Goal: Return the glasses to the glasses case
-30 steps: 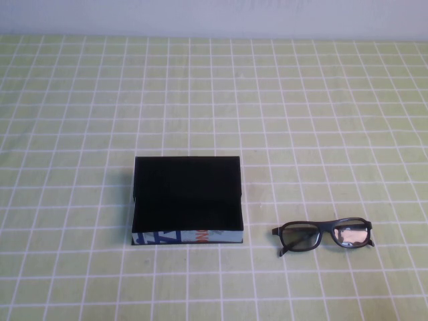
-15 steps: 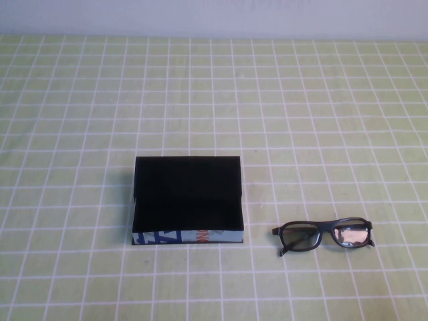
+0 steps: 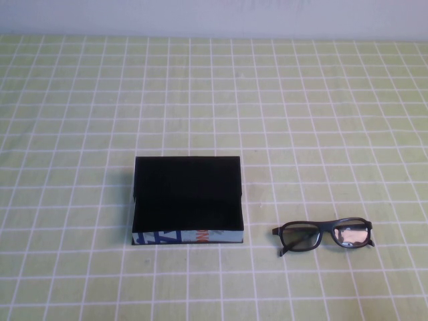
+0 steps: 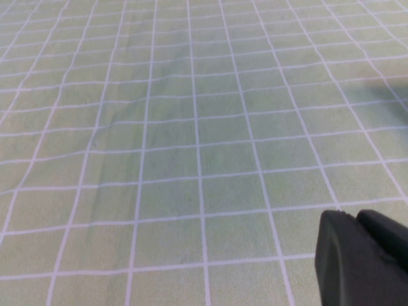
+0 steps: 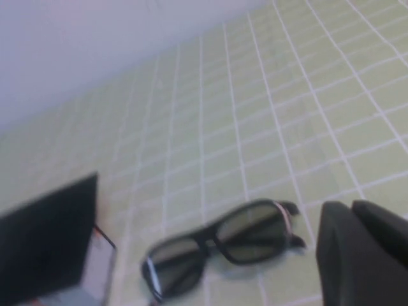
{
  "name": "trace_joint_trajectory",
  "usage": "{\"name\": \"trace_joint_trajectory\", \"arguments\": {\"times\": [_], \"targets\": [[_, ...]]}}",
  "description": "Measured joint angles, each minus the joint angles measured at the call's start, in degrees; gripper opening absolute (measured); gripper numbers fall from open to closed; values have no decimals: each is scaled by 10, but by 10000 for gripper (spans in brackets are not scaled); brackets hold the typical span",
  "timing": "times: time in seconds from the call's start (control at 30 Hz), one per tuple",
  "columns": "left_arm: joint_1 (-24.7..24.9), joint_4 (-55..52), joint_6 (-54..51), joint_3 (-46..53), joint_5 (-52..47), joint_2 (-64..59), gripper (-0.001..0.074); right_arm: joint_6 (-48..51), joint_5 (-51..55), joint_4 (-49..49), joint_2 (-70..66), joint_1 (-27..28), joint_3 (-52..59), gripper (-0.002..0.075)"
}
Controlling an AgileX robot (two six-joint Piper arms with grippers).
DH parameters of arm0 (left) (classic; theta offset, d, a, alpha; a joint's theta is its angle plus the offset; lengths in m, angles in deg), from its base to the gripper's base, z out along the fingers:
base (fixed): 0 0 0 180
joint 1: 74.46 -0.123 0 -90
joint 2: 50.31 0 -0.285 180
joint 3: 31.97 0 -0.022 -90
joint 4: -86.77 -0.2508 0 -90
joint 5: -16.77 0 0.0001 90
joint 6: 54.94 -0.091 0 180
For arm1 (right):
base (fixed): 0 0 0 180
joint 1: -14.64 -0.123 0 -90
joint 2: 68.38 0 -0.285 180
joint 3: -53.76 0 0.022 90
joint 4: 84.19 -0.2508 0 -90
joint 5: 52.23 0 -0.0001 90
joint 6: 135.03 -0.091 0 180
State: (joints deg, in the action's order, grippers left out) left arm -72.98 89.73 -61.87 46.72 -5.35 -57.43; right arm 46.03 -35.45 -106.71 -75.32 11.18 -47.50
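The black glasses (image 3: 323, 235) lie folded on the green checked cloth at the front right. The black glasses case (image 3: 187, 199) lies open to their left, its light blue printed front edge towards me. Neither gripper shows in the high view. My right gripper (image 5: 350, 205) is shut and empty, raised well short of the glasses (image 5: 223, 245), with the case (image 5: 48, 245) to the left of them. My left gripper (image 4: 357, 215) is shut and empty over bare cloth; neither the glasses nor the case shows in the left wrist view.
The green cloth with white grid lines (image 3: 301, 120) covers the whole table. A pale wall (image 3: 214, 17) runs along the far edge. Nothing else stands on the table.
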Motion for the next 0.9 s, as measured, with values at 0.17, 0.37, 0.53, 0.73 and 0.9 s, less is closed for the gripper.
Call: {"name": "trace_joint_trajectory", "arguments": {"times": [0.17, 0.37, 0.53, 0.73, 0.9], "targets": [[0, 0, 0, 0, 0, 0, -2, 0, -96, -136, 0, 0, 0, -11], [0, 0, 0, 0, 0, 0, -2, 0, -151, -250, 0, 0, 0, -11], [0, 0, 0, 0, 0, 0, -2, 0, -24, -263, -11, 0, -42, -11], [0, 0, 0, 0, 0, 0, -2, 0, 171, -168, -149, 0, -180, -11], [0, 0, 0, 0, 0, 0, -2, 33, 328, -95, -298, 0, -279, -11]]}}
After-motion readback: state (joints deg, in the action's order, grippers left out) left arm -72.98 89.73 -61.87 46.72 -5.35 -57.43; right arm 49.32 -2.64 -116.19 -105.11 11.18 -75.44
